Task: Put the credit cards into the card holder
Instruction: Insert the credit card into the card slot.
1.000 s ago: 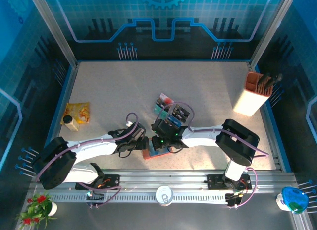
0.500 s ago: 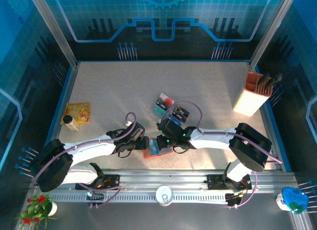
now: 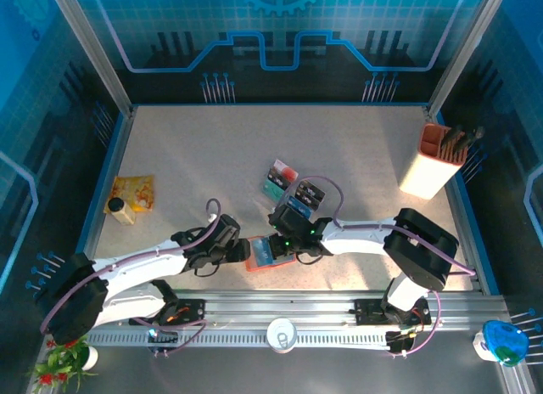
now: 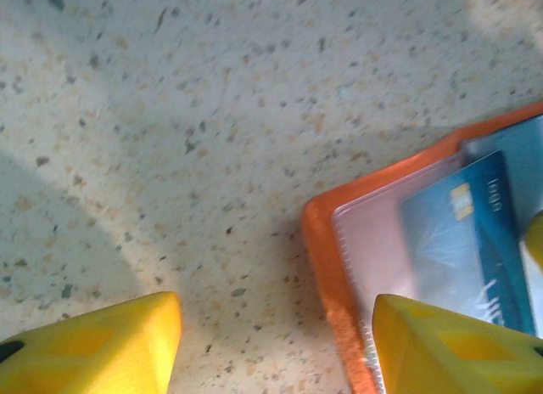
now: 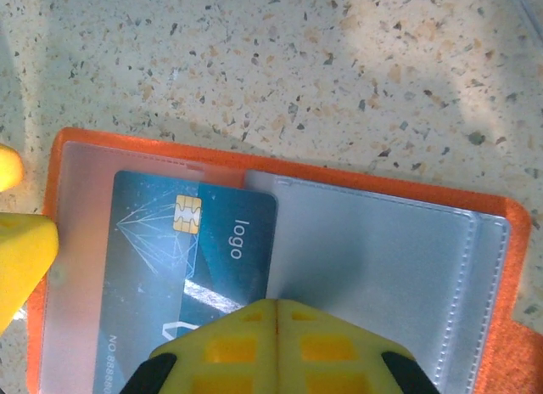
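Observation:
The orange card holder (image 3: 254,256) lies open and flat near the table's front edge. A teal-blue credit card (image 5: 187,241) with a gold chip sits partly inside its left clear pocket. The same card (image 4: 462,241) appears in the left wrist view. My right gripper (image 5: 278,343) is shut, its tips together over the card's right edge and the fold. My left gripper (image 4: 276,343) is open at the holder's left edge (image 4: 327,267), one finger (image 4: 450,347) over the orange rim, the other on bare table. Several more credit cards (image 3: 293,186) lie farther back.
Those other cards rest in a clear tray (image 3: 270,190) just behind the holder. A tall orange-and-white pen box (image 3: 439,160) stands at the far right. A yellow packet with a small bottle (image 3: 131,197) lies at the left. A can (image 3: 281,333) sits on the front rail.
My right gripper has shifted slightly right over the open holder. My left gripper has narrowed a little and pulled slightly left, and its arm has swung lower.

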